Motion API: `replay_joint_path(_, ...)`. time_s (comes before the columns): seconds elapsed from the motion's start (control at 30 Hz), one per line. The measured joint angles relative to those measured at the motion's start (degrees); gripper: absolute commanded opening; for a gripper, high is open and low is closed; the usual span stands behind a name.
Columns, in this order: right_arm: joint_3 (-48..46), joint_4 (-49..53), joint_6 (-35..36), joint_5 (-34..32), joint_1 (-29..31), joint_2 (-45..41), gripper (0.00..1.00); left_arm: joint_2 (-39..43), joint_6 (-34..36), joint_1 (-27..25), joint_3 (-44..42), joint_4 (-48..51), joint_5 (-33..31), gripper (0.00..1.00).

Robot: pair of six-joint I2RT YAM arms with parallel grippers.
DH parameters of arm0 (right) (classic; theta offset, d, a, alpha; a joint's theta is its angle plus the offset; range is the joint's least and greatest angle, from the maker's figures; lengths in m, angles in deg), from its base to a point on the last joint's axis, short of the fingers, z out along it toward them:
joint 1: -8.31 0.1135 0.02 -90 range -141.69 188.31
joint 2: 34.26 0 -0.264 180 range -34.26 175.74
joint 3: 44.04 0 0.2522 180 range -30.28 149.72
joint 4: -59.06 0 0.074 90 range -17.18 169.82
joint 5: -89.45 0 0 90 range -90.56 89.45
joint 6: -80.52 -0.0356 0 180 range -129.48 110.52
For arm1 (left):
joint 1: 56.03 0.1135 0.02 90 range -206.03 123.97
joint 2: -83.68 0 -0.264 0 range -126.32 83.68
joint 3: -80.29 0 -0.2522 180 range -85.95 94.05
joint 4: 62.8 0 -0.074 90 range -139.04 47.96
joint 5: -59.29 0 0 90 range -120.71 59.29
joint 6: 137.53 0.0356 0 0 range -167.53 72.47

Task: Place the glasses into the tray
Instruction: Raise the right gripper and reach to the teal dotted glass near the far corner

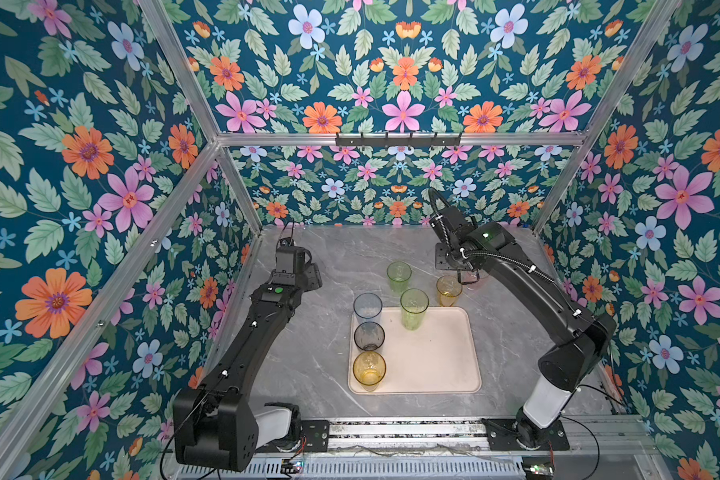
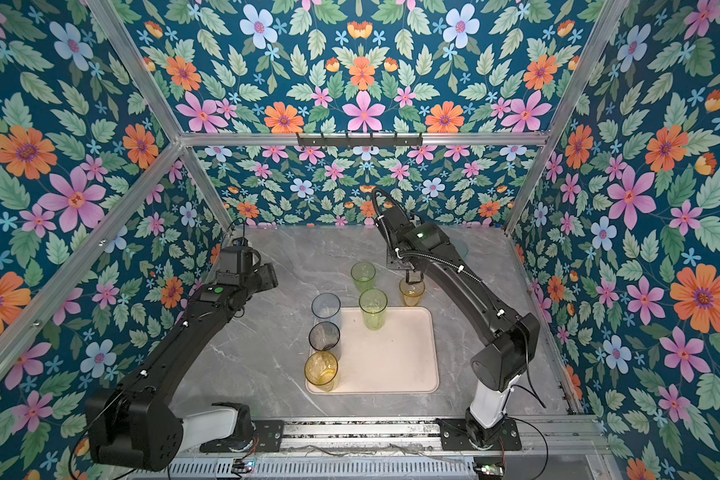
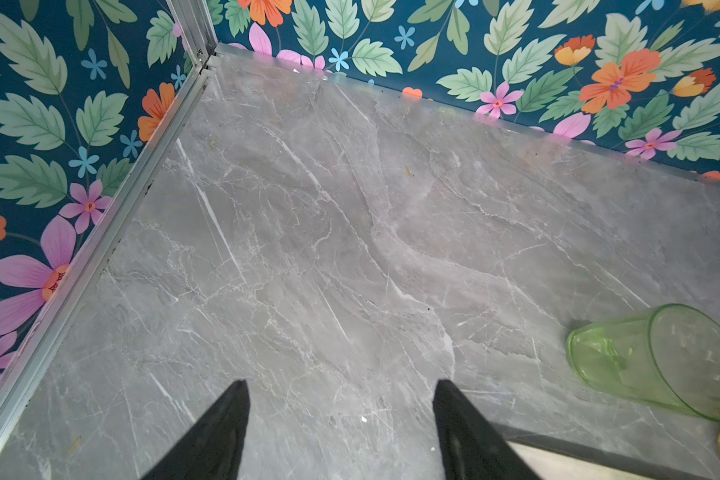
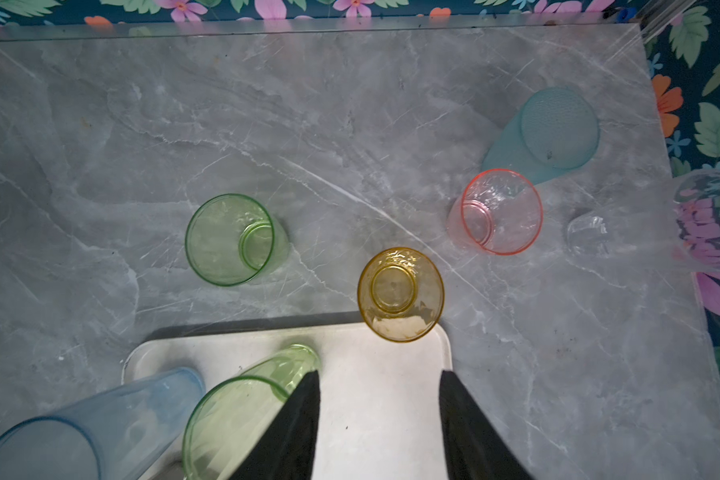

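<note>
Fingers (image 3: 221,436) of the left gripper (image 3: 341,384) stand spread and empty over the bare grey bench (image 3: 350,249), near its far-left corner. The right gripper (image 4: 379,376) has its fingers (image 4: 296,428) apart too, with nothing between them. It hangs over the far-right corner of the tray (image 1: 433,365), close to the short amber glass (image 1: 449,291), which stands upright on the bench just beside that corner.

Four glasses stand in the tray: the tall blue glass (image 1: 368,309) at its far-left corner, the smoke-grey glass (image 1: 369,336) along its left edge, the yellow glass (image 1: 369,370) at its near-left corner, and the tall yellow-green glass (image 1: 414,311) by its far edge. The short green glass (image 1: 399,276) is on the bench beyond the tray's far edge.

Toward the bench's far-right corner, the right wrist view shows the pink glass (image 4: 501,212), the teal glass (image 4: 558,133) and the clear glass (image 4: 707,220) near one another on the bench.
</note>
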Motion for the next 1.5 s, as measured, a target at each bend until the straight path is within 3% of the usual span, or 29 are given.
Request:
replay_joint_path(0.57,2.1,-5.9,5.6,5.2,-18.8,1.7,0.50,0.0,0.0,0.0,0.0,0.0,0.0,0.73)
replay_joint_path(1.07,6.0,-8.1,8.7,8.2,-26.5,11.3,0.50,0.0,0.0,0.0,0.0,0.0,0.3,0.73)
replay_joint_path(1.5,4.6,-10.6,8.3,12.0,-31.8,14.8,0.51,-0.8,0.0,0.0,0.0,0.0,1.3,0.73)
